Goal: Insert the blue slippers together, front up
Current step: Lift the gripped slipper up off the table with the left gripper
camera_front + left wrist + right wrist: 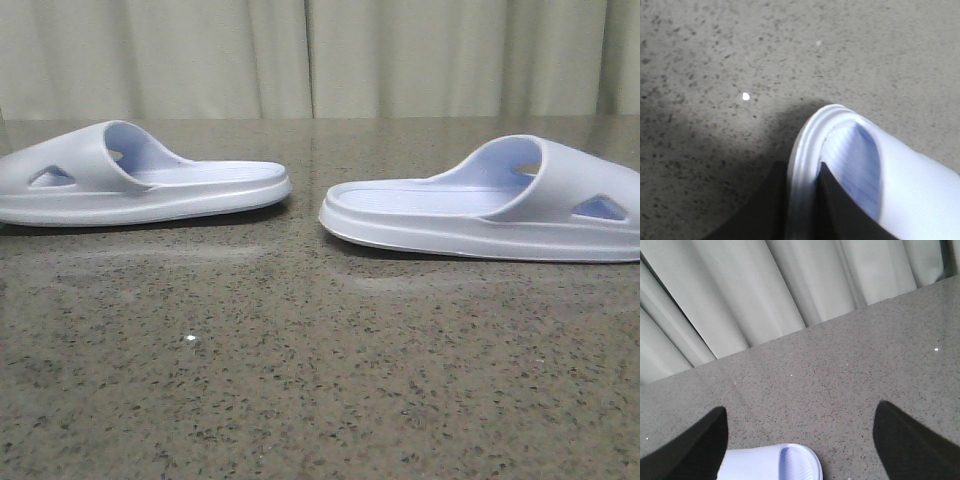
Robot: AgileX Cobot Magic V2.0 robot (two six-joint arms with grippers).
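Two pale blue-white slippers lie sole-down on the speckled table, heels facing each other with a gap between. The left slipper (pixel 150 190) has its strap at the left; the right slipper (pixel 480 215) has its strap at the right. Neither gripper shows in the front view. In the left wrist view my left gripper (pixel 802 200) is shut on the raised rim of a slipper (pixel 910 185), one finger outside and one inside. In the right wrist view my right gripper (pixel 801 407) is open wide, above a slipper end (pixel 775 465) that lies nearer one finger (pixel 695 445).
The grey speckled table (pixel 300 380) stretches in front of the slippers. A pale curtain (pixel 300 60) hangs behind the table's far edge and also shows in the right wrist view (pixel 740 300). A small white speck (pixel 191 340) lies on the table.
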